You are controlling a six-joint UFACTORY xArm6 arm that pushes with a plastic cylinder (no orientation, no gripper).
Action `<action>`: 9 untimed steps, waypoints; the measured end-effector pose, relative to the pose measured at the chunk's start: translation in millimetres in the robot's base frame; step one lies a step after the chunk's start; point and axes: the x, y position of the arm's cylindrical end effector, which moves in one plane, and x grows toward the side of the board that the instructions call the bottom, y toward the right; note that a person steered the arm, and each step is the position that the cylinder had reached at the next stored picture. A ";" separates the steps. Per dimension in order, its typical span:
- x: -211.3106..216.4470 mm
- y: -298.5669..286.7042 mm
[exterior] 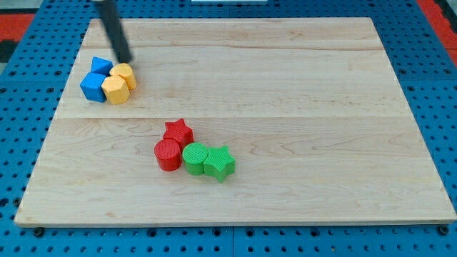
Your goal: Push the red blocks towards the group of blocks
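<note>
A red star block (178, 132) and a red cylinder (168, 154) sit together near the board's lower middle. A green cylinder (194, 158) touches the red cylinder's right side, and a green star (221, 163) sits right of that. At the upper left is a cluster: a small blue block (101, 66), a larger blue block (92, 86), a yellow hexagonal block (116, 90) and another yellow block (125, 75). My tip (128, 61) is just above the upper yellow block, at the cluster's top right, far from the red blocks.
The wooden board (285, 107) lies on a blue pegboard surface (435, 86). A red area (443, 11) shows at the view's top right corner.
</note>
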 end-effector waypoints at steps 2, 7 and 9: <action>-31.5 81.9; -38.9 95.1; 84.3 166.5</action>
